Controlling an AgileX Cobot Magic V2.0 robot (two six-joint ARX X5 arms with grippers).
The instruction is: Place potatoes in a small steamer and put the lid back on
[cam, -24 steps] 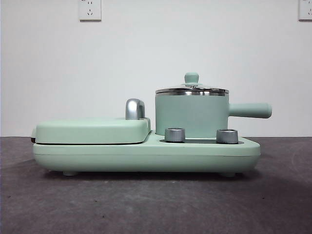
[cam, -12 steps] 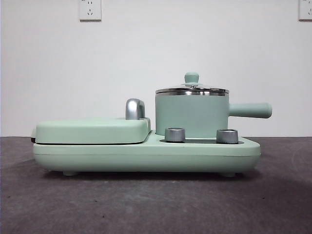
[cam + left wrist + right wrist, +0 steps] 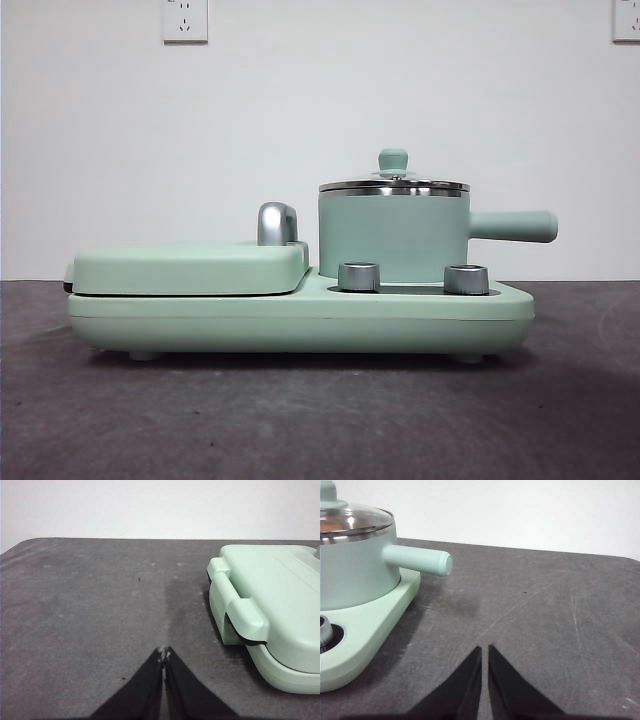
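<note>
The small steamer (image 3: 393,238) stands on the right half of the mint-green cooker base (image 3: 300,320), its straight handle (image 3: 515,226) pointing right. The lid (image 3: 393,185) sits flat on the steamer's rim. In the right wrist view the steamer (image 3: 355,575) and lid (image 3: 355,522) show again, and an orange-brown patch of the potatoes (image 3: 329,525) shows through the glass. My right gripper (image 3: 485,649) is shut and empty over the bare table, to the side of the steamer's handle (image 3: 417,560). My left gripper (image 3: 164,652) is shut and empty over the table beside the griddle (image 3: 270,600). Neither arm shows in the front view.
The flat lidded griddle (image 3: 190,268) with its chrome handle (image 3: 277,223) takes up the base's left half. Two steel dials (image 3: 359,276) (image 3: 466,279) sit in front of the steamer. Dark grey tabletop (image 3: 320,420) lies around the cooker, with a white wall behind.
</note>
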